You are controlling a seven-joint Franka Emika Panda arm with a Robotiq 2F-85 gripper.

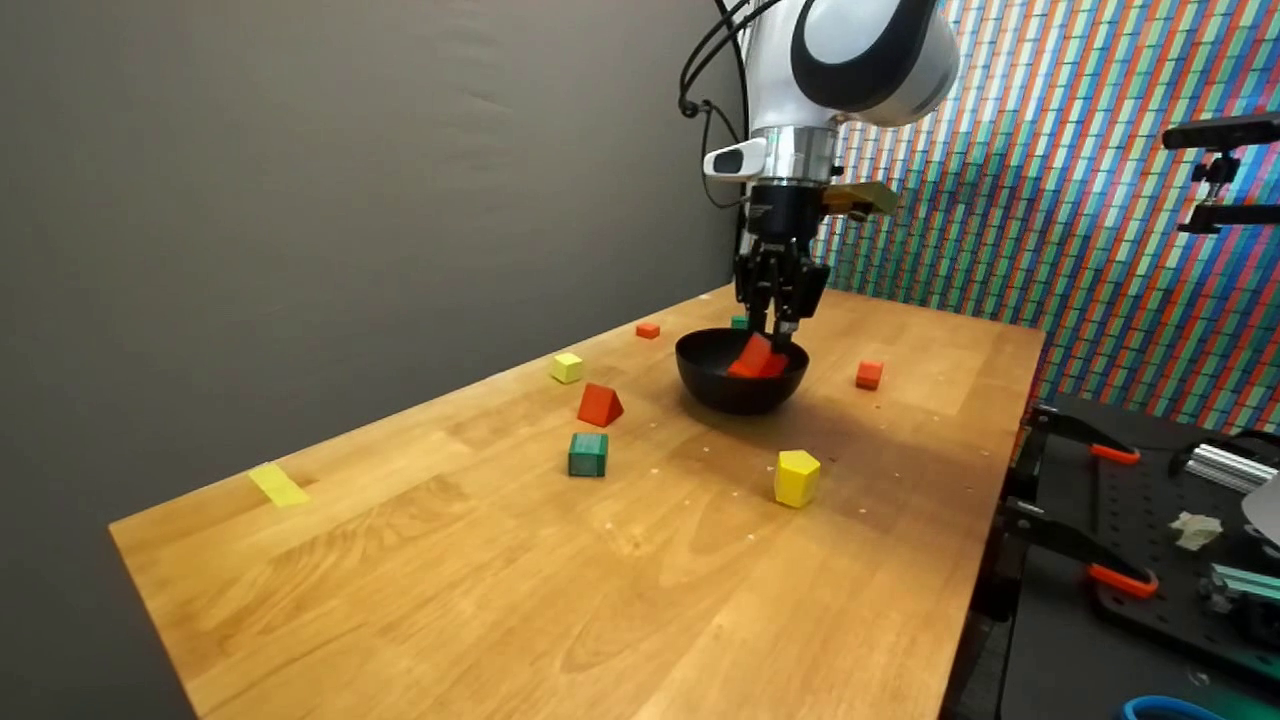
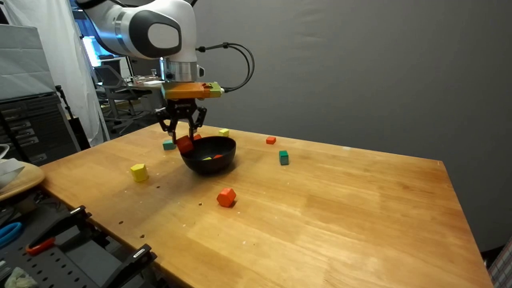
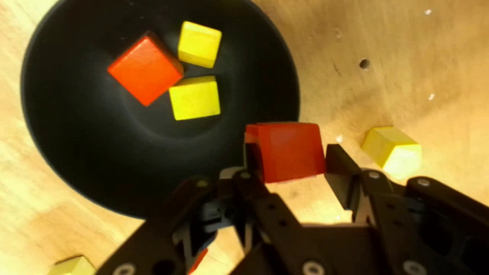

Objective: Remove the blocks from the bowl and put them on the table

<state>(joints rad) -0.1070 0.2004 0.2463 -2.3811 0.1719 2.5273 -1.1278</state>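
Lying in bowl [image 3: 114, 143]: red block [image 3: 146, 72]; yellow blocks [image 3: 195, 100].

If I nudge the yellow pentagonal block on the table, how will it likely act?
The yellow pentagonal block probably slides first, seeming to stand on a flat end. Knocked over, its flat sides would likely limit rolling. Crisp edges suggest stiffness.

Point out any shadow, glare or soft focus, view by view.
In both exterior views, a soft shadow darkens the wooden table beside the black bowl; in the wrist view, glare nearly washes out a face of the yellow pentagonal block, and the gripper, close to the lens, looks slightly soft.
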